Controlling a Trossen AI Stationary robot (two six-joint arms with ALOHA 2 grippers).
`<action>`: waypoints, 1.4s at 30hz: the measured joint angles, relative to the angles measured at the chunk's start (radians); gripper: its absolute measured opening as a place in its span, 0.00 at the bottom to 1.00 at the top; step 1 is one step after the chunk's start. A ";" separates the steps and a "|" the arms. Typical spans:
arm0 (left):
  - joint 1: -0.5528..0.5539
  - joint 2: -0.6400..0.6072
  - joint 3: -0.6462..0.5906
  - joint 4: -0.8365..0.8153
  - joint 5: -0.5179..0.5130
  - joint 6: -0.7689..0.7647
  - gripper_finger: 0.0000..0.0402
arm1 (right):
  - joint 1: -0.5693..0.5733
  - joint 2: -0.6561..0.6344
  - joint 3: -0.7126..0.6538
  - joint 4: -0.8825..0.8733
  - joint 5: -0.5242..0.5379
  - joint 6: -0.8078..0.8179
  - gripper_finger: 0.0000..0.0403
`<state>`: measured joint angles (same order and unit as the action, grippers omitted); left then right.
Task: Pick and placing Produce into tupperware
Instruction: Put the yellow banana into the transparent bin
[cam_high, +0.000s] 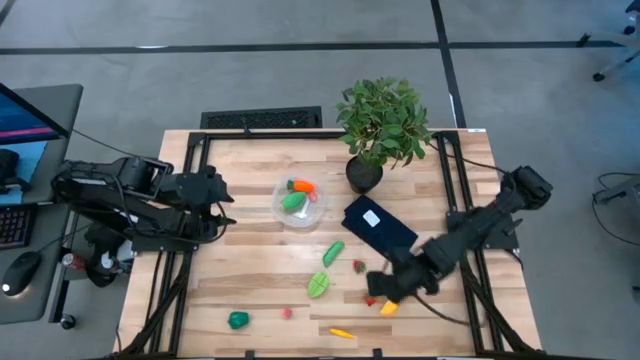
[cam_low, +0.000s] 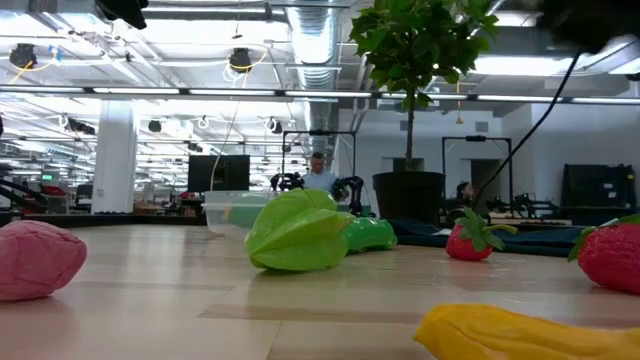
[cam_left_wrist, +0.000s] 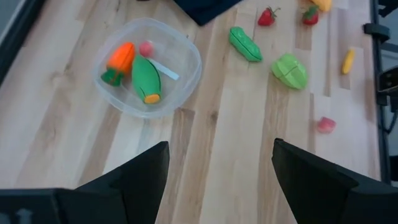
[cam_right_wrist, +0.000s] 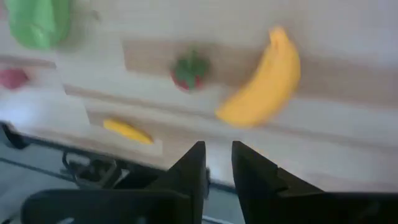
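From above, the tupperware (cam_high: 299, 204) sat on the table (cam_high: 250, 290) just beside the plant (cam_high: 381, 125), on its left-arm side, and held a carrot (cam_high: 301, 185) and a green piece (cam_high: 293, 201). A blue pad (cam_high: 379, 227) lay on the bowl's right-arm side. Nearer the front edge than the bowl lay a cucumber (cam_high: 333, 253), a star fruit (cam_high: 318, 286), a strawberry (cam_high: 358, 265), a pepper (cam_high: 238, 320), a pink piece (cam_high: 286, 312) and a yellow piece (cam_high: 341, 332). The left gripper (cam_high: 222, 209) hung just left of the bowl. The right gripper (cam_high: 378, 288) hovered well to the bowl's front right, over a banana (cam_high: 389, 306) and a second strawberry (cam_high: 369, 299).

At table height, the bowl (cam_low: 232, 211) stood behind the star fruit (cam_low: 297, 232) (with the cucumber (cam_low: 368, 234) peeping out beside it). Two strawberries (cam_low: 472, 241) (cam_low: 611, 255), the pink piece (cam_low: 38, 259) and the yellow piece (cam_low: 530, 334) lay nearer the camera.

The left wrist camera showed its fingers (cam_left_wrist: 140, 175) spread wide and empty, with the bowl (cam_left_wrist: 188, 74) beyond them, holding the carrot (cam_left_wrist: 119, 60), the green piece (cam_left_wrist: 145, 78) and a small pink bit (cam_left_wrist: 146, 48).

The right wrist camera showed its fingers (cam_right_wrist: 189, 169) nearly together, gripping nothing, above the banana (cam_right_wrist: 261, 81) and strawberry (cam_right_wrist: 189, 71).
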<state>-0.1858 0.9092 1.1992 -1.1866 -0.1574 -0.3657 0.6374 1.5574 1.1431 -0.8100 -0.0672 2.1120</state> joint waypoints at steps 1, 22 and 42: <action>-0.002 0.000 0.000 0.000 -0.009 0.001 0.68 | 0.020 0.000 0.000 0.006 0.007 0.031 0.19; -0.003 0.000 0.000 -0.001 -0.125 0.091 0.68 | 0.014 0.021 0.000 -0.101 -0.034 0.135 0.79; -0.003 0.000 0.000 0.000 -0.144 0.086 0.68 | 0.010 0.224 0.007 -0.068 -0.086 0.119 0.76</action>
<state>-0.1885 0.9096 1.1988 -1.1870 -0.3013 -0.2792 0.6478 1.7816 1.1503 -0.8777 -0.1529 2.2310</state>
